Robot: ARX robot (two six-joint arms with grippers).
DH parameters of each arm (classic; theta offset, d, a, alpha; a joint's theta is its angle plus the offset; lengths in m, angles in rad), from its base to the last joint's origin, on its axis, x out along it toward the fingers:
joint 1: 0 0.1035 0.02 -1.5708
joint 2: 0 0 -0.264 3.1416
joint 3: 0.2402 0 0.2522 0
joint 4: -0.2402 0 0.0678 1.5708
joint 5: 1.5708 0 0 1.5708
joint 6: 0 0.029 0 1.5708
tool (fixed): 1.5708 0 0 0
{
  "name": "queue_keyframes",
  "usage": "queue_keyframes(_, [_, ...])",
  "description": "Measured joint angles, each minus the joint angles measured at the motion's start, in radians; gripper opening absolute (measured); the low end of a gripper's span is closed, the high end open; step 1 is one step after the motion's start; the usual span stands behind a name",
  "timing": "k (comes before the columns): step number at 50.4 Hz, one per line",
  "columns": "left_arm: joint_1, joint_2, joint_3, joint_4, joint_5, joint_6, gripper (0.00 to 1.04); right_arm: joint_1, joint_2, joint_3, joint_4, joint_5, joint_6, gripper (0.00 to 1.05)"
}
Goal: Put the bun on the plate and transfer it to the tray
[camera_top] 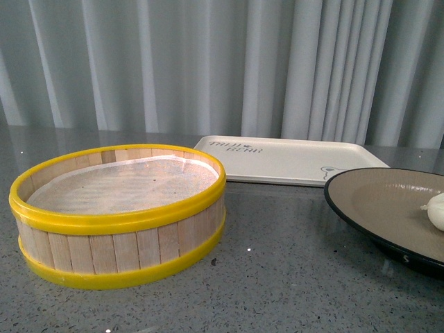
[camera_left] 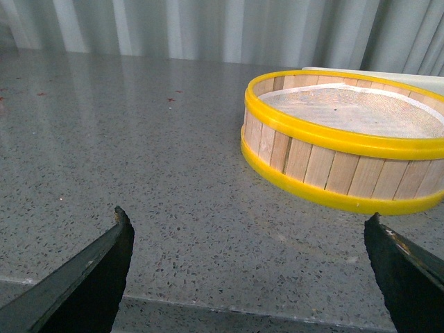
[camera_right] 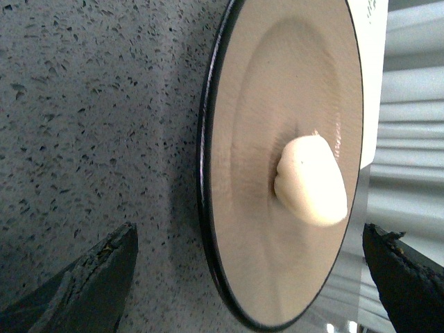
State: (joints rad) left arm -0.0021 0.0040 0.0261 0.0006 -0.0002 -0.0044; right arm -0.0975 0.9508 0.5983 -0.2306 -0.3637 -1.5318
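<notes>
— Where does everything sit?
— Left fingers (camera_left: 90,277) spread wide and empty over the bench (camera_top: 277,277), beside the empty basket (camera_top: 118,208). The tray (camera_top: 291,163) lies behind, and the plate (camera_top: 374,201) in front of its right end holds the bun (camera_top: 437,210).
— And the right fingers (camera_right: 90,277)?
— Open, facing the plate's rim. I'd pinch that rim firmly and carry it level so the bun can't roll.

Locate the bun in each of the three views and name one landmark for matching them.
Front view: bun at the right edge, cut off, on the plate.
Left wrist view: not in it.
Right wrist view: bun near the middle, on the plate.
Landmark: the plate's black rim, in front and right wrist views.
</notes>
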Motion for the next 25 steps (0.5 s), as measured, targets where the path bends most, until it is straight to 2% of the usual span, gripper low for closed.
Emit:
queue_keyframes(9, [0.0, 0.0, 0.0, 0.0, 0.0, 0.0, 0.98, 0.042, 0.076, 0.009, 0.06, 0.014, -0.003, 0.96])
queue_keyframes(21, [0.0, 0.0, 0.0, 0.0, 0.0, 0.0, 0.98, 0.048, 0.143, 0.01, 0.114, 0.018, -0.012, 0.96])
queue_keyframes(25, [0.0, 0.0, 0.0, 0.0, 0.0, 0.0, 0.98, 0.048, 0.159, 0.01, 0.118, 0.018, -0.015, 0.87])
